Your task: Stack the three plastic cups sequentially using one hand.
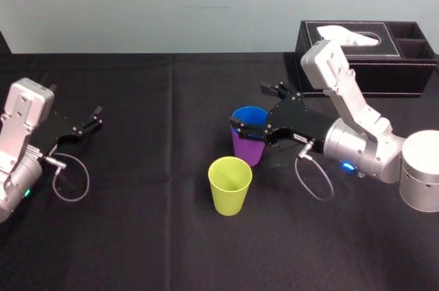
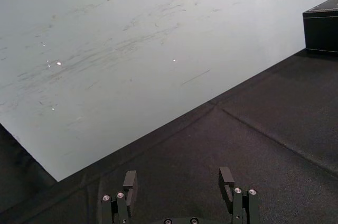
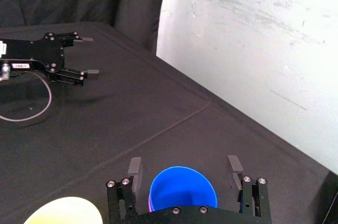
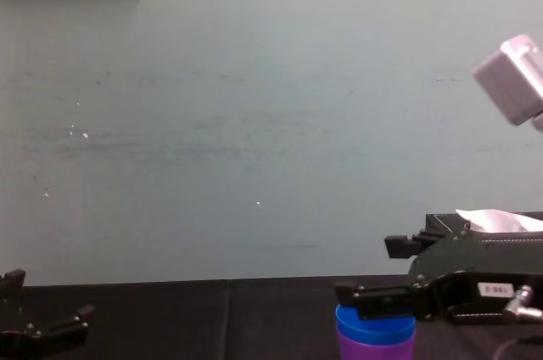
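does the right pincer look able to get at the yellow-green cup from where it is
Probably yes: the right pincer is open around the blue cup, and the yellow-green cup stands upright close by with nothing between.

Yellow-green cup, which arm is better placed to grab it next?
Right, likely: the right claw straddles the blue cup nested in the purple cup, beside the yellow-green cup; the left claw sits far off.
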